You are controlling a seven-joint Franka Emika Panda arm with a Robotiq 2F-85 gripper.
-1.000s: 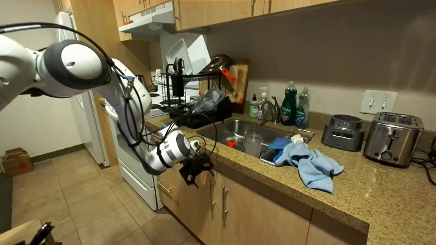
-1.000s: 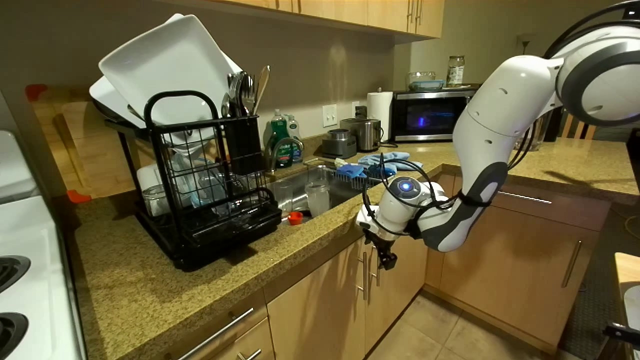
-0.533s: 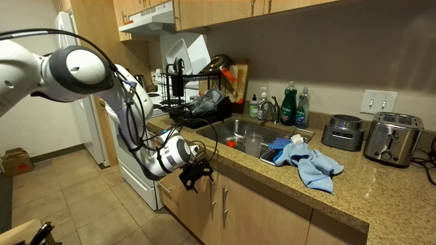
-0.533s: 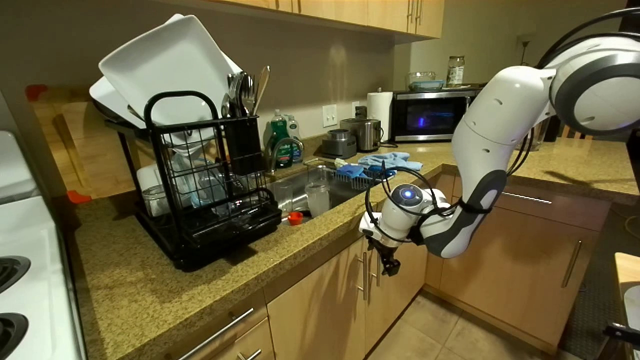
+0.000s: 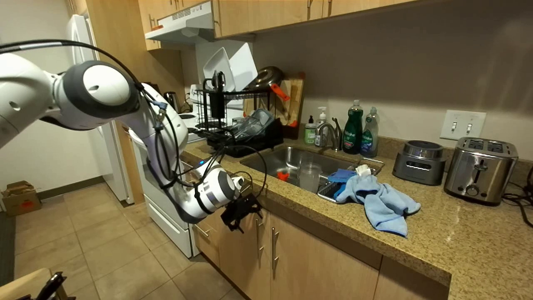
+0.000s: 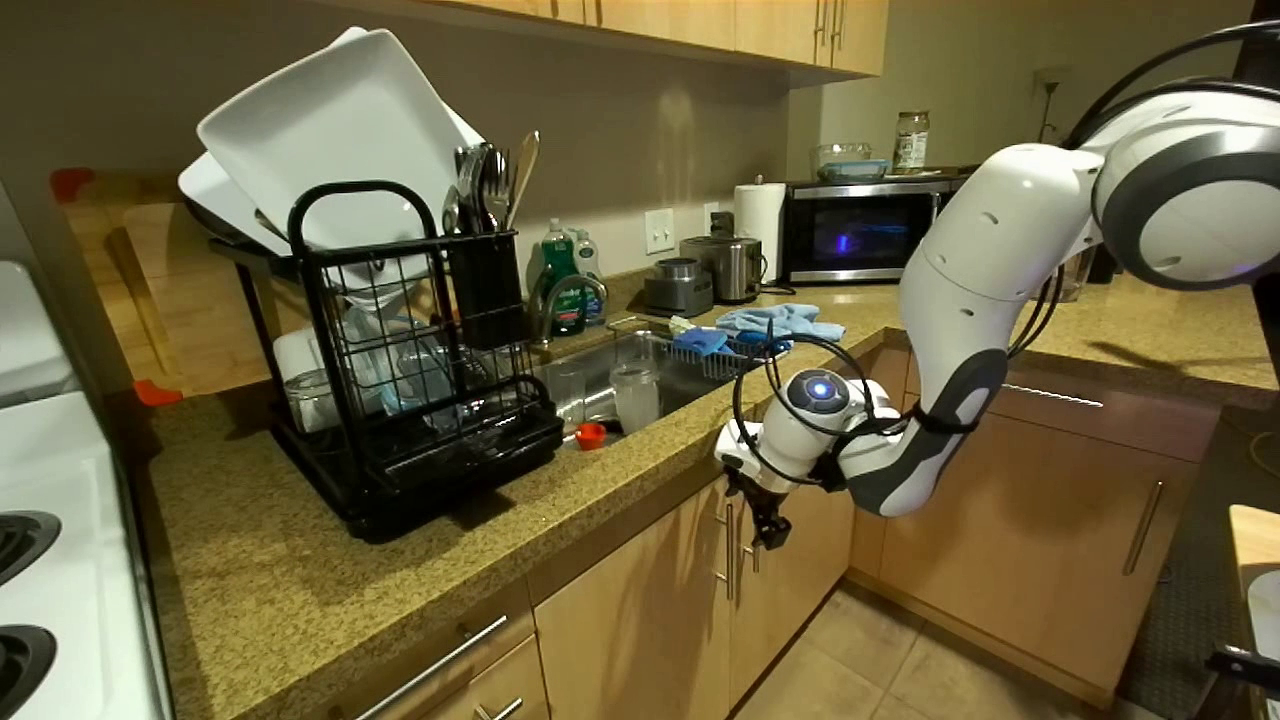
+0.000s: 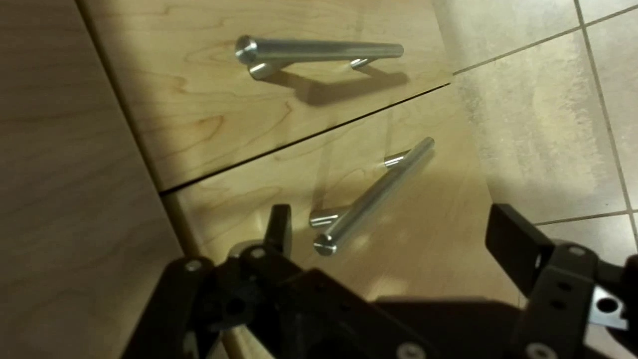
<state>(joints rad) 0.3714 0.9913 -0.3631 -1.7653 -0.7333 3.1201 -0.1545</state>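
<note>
Jaws: are standing wide apart on the gripper [image 7: 394,237], one finger [image 7: 280,228] showing at lower centre-left, its mate at lower right of the wrist view.
Lower handle [image 7: 375,198]: is slanting through the centre of that view, appearing between the fingers and apart from both.
Upper handle [image 7: 321,50]: is lying nearly level at upper centre.
Cabinet doors [image 7: 441,214]: are carrying one handle each, a dark seam running diagonally between them.
Arm [image 6: 985,255]: is extending from the right edge of an exterior view, suspending the gripper before the doors, below the countertop [image 6: 320,570].
Sink [image 5: 287,156]: is occupying the centre of an exterior view, holding a red cup [image 5: 283,176].
Blue cloth [image 5: 385,204]: is lying crumpled at its right.
Dish rack [image 6: 440,480]: is standing left of the sink.
</note>
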